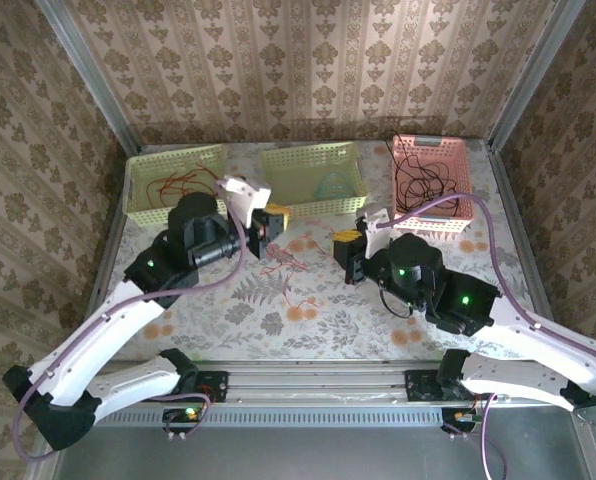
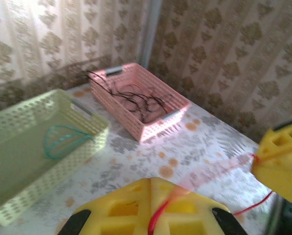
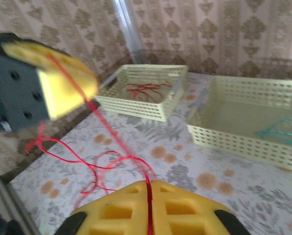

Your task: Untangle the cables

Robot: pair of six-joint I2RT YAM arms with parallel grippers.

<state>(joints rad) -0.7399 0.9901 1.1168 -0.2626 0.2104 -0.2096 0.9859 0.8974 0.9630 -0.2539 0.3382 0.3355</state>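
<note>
— What are we working on?

— A table (image 1: pixel 278 335) under a cloth printed with ferns and orange flowers. Beige damask wallpaper walls (image 1: pixel 298 70) close us in on three sides, with grey metal posts (image 1: pixel 83 70) at the far corners.

— And room for us to move?

— Three baskets line the far edge. The cloth between them and our arm bases lies open, apart from some loose loops of cable.

— Let us count.

— We have two pale yellow-green plastic lattice baskets. The left basket (image 1: pixel 138 190) holds a bunch of thin red wires (image 1: pixel 183 182), and the middle basket (image 1: pixel 288 170) holds one teal wire (image 1: pixel 330 187). There is one pink plastic basket (image 1: pixel 430 141) on the right, and its black wires (image 1: pixel 423 180) are too tangled for us to count.

— Our grippers?

— The left gripper (image 1: pixel 276 222) and right gripper (image 1: pixel 346 240) face each other near the table's middle. Each has its yellow jaws pressed together on one thin red cable (image 3: pixel 108 129). It is taut between them, and its slack loops on the cloth below.
</note>
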